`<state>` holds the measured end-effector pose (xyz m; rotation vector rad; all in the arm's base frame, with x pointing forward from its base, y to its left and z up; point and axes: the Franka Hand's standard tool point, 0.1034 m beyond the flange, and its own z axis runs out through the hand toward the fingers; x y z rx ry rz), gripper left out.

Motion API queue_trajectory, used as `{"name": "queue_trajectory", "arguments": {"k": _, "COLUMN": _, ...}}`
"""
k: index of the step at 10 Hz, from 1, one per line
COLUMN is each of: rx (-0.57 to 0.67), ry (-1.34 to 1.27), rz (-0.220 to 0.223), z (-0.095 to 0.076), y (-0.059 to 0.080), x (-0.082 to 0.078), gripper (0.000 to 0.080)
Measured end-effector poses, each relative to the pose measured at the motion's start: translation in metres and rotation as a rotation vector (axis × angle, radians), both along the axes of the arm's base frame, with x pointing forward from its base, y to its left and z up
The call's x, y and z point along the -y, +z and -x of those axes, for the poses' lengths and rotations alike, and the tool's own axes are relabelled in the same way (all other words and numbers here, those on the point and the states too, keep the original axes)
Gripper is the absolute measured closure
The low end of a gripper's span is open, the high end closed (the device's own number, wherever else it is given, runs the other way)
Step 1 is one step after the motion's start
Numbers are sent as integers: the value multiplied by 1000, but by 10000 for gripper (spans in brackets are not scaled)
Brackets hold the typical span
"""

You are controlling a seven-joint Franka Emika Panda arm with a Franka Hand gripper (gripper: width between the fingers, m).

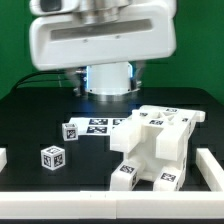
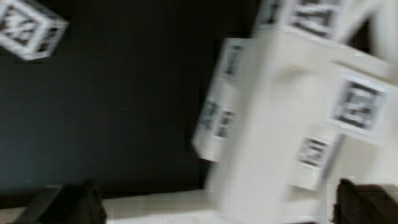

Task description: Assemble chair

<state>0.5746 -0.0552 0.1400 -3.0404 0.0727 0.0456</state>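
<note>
In the exterior view, the robot arm (image 1: 95,40) is cropped by the top edge of the frame and its upper part is blurred. A small white piece (image 1: 3,157) at the exterior view's left edge is mostly cut off. In the wrist view, the chair assembly (image 2: 302,110) is soft and runs out of frame. A tagged block (image 2: 25,28) is clipped at one corner. Of the hand (image 2: 217,205), only two dark, blurred fingertips (image 2: 68,203) show, set wide apart. The tag patterns are too fuzzy to read.
</note>
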Motion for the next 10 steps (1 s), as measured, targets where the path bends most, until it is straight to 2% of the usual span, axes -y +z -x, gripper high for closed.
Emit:
{"name": "queue_trajectory", "arguments": {"k": 2, "rx": 91, "ry": 25, "rz": 50, "z": -3, "y": -11, "x": 14, "gripper": 151}}
{"name": "queue_trajectory", "arguments": {"k": 3, "rx": 108, "ry": 32, "rz": 61, "z": -1, "y": -15, "x": 14, "gripper": 151}}
{"name": "queue_trajectory", "arguments": {"k": 7, "rx": 101, "ry": 34, "rz": 58, "z": 2, "y": -18, "x": 16, "gripper": 151}}
{"name": "queue_trajectory", "arguments": {"k": 9, "rx": 99, "ry": 108, "rz": 73, "z": 29, "y": -38, "x": 37, "gripper": 151}}
{"name": "queue_trajectory", "arguments": {"k": 10, "rx": 79, "ry": 160, "rz": 72, "z": 44, "y": -48, "x": 52, "gripper": 151}}
